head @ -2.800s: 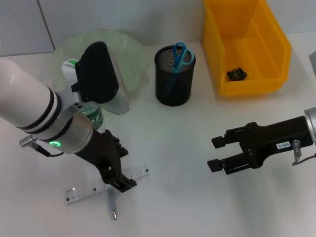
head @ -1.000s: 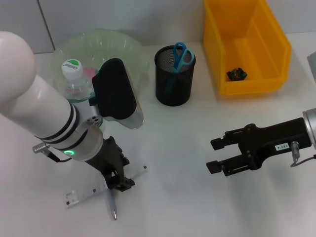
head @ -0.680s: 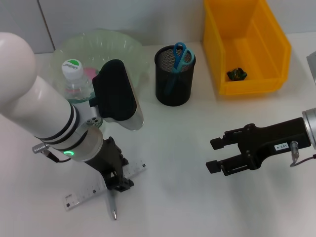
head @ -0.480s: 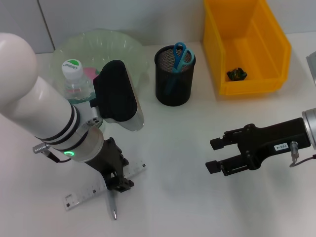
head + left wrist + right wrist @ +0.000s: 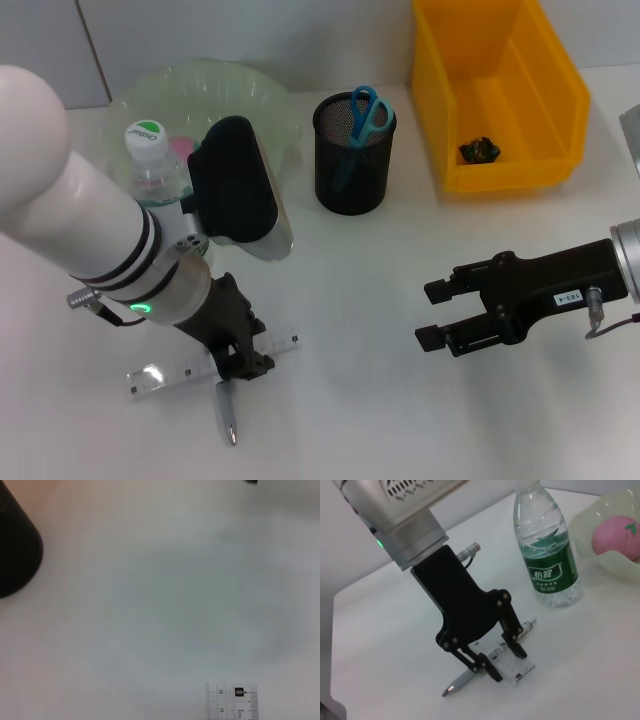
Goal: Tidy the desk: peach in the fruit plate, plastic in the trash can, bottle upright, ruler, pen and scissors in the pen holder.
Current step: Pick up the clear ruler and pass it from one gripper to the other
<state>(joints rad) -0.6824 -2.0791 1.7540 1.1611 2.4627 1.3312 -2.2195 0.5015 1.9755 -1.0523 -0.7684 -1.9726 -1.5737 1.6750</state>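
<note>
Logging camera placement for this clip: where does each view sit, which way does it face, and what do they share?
Head: high, looking down on the white desk; both arms show, left gripper over the clear ruler.
Left wrist: close above the desk, facing down; ruler end, no fingers visible.
Right wrist: low, facing across at the left gripper, silver-grey pen, upright clear bottle.
Shared: the ruler.
</note>
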